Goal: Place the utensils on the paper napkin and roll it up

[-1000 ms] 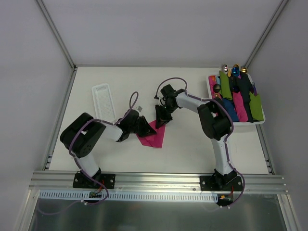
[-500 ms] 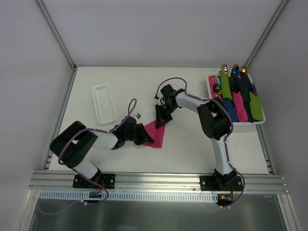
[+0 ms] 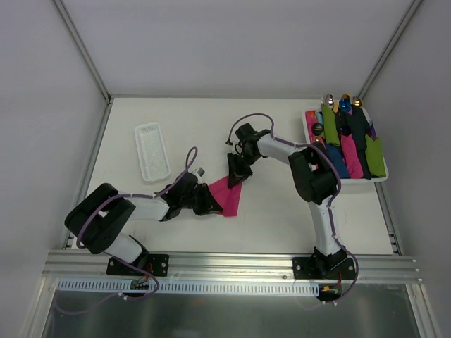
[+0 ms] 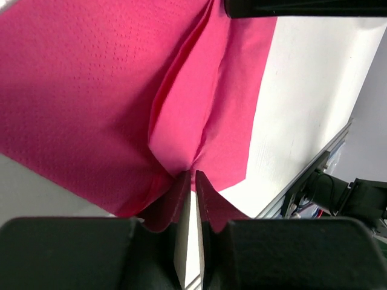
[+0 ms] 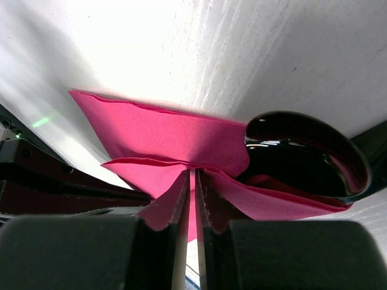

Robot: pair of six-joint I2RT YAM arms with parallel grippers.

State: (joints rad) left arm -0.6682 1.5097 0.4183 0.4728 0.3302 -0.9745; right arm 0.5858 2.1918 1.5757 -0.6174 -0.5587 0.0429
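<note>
Napkin (image 3: 226, 196) between both jaws (opposite ends)

1 pink napkin (image 3: 227, 197). 1 black spoon (image 5: 302, 154) in view. 1 white ridged tray (image 3: 151, 151). 1 bin (image 3: 384, 177), with several rolls (image 3: 330, 125) inside: 2 green, the rest overlap so no exact count. 2 arms: left arm (image 3: 141, 205), right arm (image 3: 313, 176).

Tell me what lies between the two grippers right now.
The pink paper napkin spans the stretch from the left gripper to the right gripper, each shut on an edge of it. The top view shows this.
</note>
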